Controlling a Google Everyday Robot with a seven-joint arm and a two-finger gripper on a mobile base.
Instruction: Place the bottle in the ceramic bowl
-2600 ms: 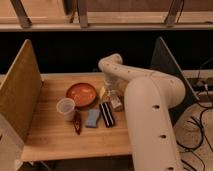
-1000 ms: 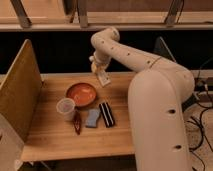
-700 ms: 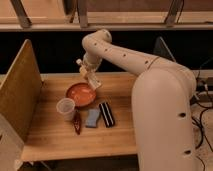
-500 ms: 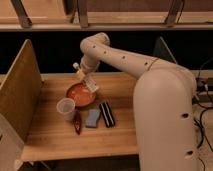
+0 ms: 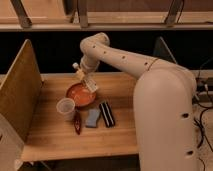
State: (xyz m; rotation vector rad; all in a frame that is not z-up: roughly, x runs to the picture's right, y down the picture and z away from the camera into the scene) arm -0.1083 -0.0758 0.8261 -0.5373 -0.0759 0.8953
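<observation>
Wood made up nearly everything in view: a pale wooden table [image 5: 115, 135] with an upright board along its left edge and a dark rail behind its back edge.

Above the back-left part of that table hung the gripper [image 5: 86, 80], at the end of the big white arm [image 5: 125, 57] that arched in from the right. It was clenched on the small pale bottle with a white cap and tan label [image 5: 85, 78], which hung tilted, cap up toward the back edge, its lower end over the right rim of the shallow orange-red glazed ceramic bowl [image 5: 80, 95]. Whether the bottle touched the rim I could not tell.

The likeliest trouble was a release from there. With the bottle poised over the rim and not the middle, it might strike the edge and roll out onto the boards toward the right, or clip the bowl and shove it.

Outward from the bowl, a translucent plastic cup [image 5: 65, 108] stood just beside its front-left rim. Nearer the front edge lay a slim dark red packet [image 5: 77, 122], a blue-grey sponge [image 5: 92, 118] and a black ribbed bar [image 5: 106, 113], side by side and apart from the bowl.
</observation>
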